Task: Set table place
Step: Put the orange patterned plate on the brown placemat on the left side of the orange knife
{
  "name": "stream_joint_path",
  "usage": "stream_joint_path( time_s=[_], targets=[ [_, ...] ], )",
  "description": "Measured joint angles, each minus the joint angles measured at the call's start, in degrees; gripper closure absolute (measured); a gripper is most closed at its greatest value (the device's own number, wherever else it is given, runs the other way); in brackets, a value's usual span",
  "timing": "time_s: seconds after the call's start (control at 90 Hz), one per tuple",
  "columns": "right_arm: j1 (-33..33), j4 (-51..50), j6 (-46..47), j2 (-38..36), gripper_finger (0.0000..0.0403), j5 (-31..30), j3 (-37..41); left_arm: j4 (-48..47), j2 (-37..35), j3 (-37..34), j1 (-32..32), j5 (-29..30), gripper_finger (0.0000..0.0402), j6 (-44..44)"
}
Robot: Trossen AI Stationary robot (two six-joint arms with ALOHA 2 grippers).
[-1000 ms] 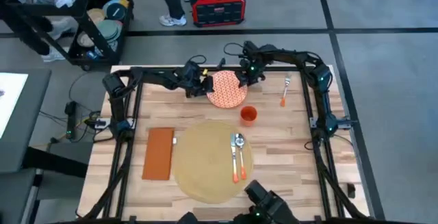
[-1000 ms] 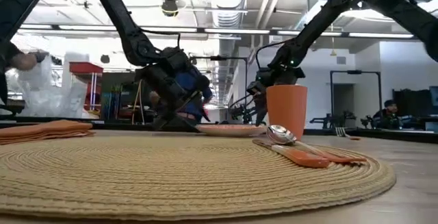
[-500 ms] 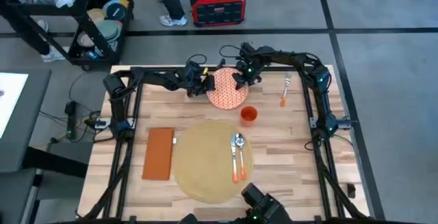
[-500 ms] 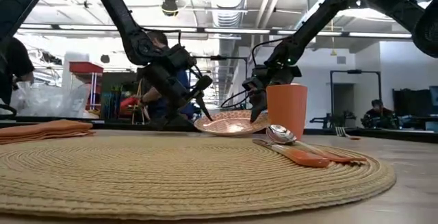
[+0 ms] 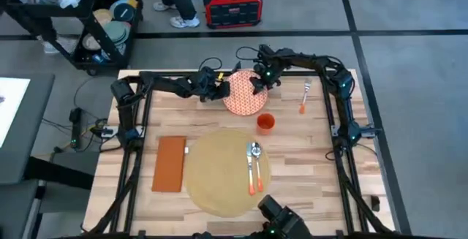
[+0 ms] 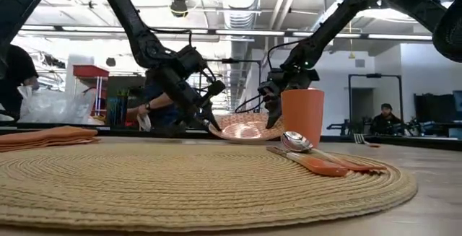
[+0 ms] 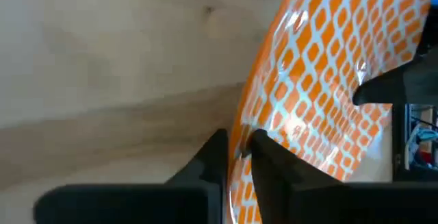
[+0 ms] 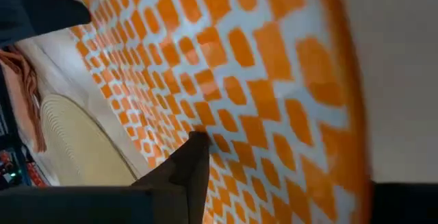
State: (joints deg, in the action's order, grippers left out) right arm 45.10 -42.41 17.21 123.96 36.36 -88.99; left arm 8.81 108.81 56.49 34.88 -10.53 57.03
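We see the left tool [image 5: 221, 90] clamped on the 9 o'clock rim of the round orange-and-white patterned plate [image 5: 242, 96], the right tool [image 5: 256, 84] gripping its 2 o'clock rim. The plate tilts above the light wooden tabletop [image 5: 307, 140], at 12 o'clock from the large round tan woven placemat [image 5: 219, 173].

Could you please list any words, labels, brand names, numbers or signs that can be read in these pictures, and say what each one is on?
None can be read.
The red box on the floor beyond the table has a small panel, too small to read.
The plate shows only an orange-and-white pattern, no text.
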Motion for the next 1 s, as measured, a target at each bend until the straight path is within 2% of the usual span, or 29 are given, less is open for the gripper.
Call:
stream_joint_path(
  time_s=[0.2, 0.511, 0.789, 1.0],
  targets=[
    [0.18, -0.19, -0.13, -0.05, 0.0287, -0.45, -0.07, 2.26, 0.00, -0.11, -0.70, 3.11, 0.0379, 1.44],
    [0.57, -1.54, -1.52, -0.07, 0.0295, 2.62, -0.07, 2.20, -0.95, -0.17, -0.47, -1.49, 0.0385, 3.10],
    [0.59, -7.42, -9.88, -0.26, 0.0375, 4.72, -3.49, 0.38, -4.49, -0.17, 1.75, -2.51, 0.0386, 0.65],
    [0.59, -11.99, -10.97, -0.05, 0.0379, 2.92, -10.48, 0.35, -6.30, -0.17, 3.18, -2.26, 0.0386, 0.80]
  ],
)
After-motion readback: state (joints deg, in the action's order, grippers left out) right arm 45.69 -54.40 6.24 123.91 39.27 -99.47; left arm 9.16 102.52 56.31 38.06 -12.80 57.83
